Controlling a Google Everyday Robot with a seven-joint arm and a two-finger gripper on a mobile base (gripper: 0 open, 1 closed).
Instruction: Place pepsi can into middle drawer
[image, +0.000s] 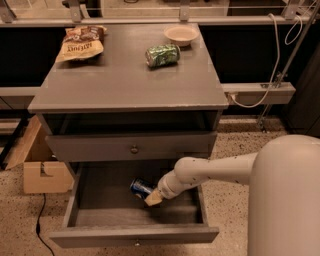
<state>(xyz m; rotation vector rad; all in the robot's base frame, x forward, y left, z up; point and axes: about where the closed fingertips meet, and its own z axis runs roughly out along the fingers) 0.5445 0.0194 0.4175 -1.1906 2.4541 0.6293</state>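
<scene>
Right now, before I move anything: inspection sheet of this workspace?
Surface: grey cabinet top, carrying the clutter.
Job's things: blue can lying tilted inside the open drawer, near its middle.
Clutter: chip bag, green can on its side, bowl, all on top.
Grippers: hand down inside the open drawer, against the blue can's right end.
Cables: white cable at right; black cord on the floor, left.
Surroundings: cardboard box on the floor, left; upper knob drawer partly open.
</scene>
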